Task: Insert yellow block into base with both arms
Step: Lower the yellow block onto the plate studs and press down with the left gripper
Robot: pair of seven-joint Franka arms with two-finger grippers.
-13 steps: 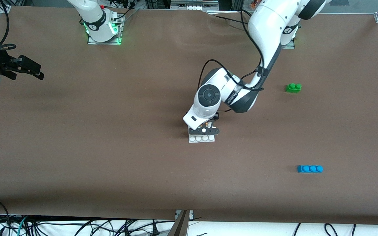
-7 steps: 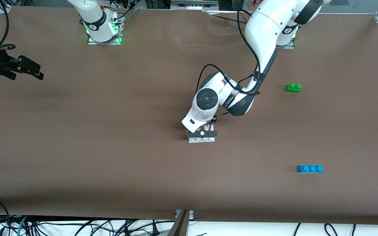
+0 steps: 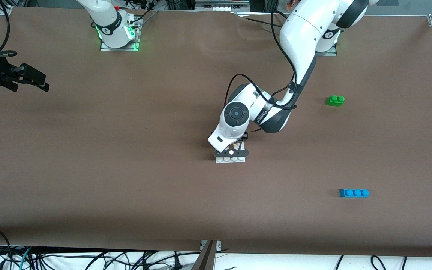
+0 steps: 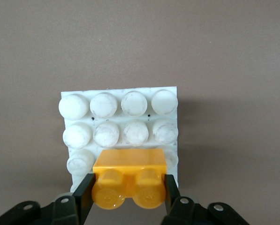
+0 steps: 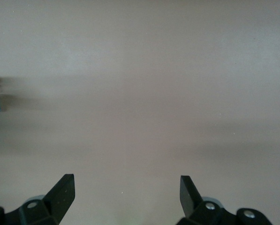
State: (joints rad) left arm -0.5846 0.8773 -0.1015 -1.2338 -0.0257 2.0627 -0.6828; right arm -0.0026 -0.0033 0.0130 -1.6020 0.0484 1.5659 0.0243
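Observation:
My left gripper (image 3: pixel 232 147) is low over the white studded base (image 3: pixel 231 159) in the middle of the table. In the left wrist view its fingers (image 4: pixel 86 187) are shut on the ends of the yellow block (image 4: pixel 129 173). The block covers studs of the base (image 4: pixel 118 105) along the edge farther from the front camera. Whether it is pressed in cannot be seen. My right gripper (image 3: pixel 32 80) waits in the air at the right arm's end of the table. It (image 5: pixel 125 187) is open with only bare table under it.
A green two-stud brick (image 3: pixel 335 100) and a blue three-stud brick (image 3: pixel 354 193) lie toward the left arm's end, the blue one nearer to the front camera. The left arm's forearm and cables arch over the table above the base.
The left arm moved slightly lower with the block over the base. The right arm has not moved.

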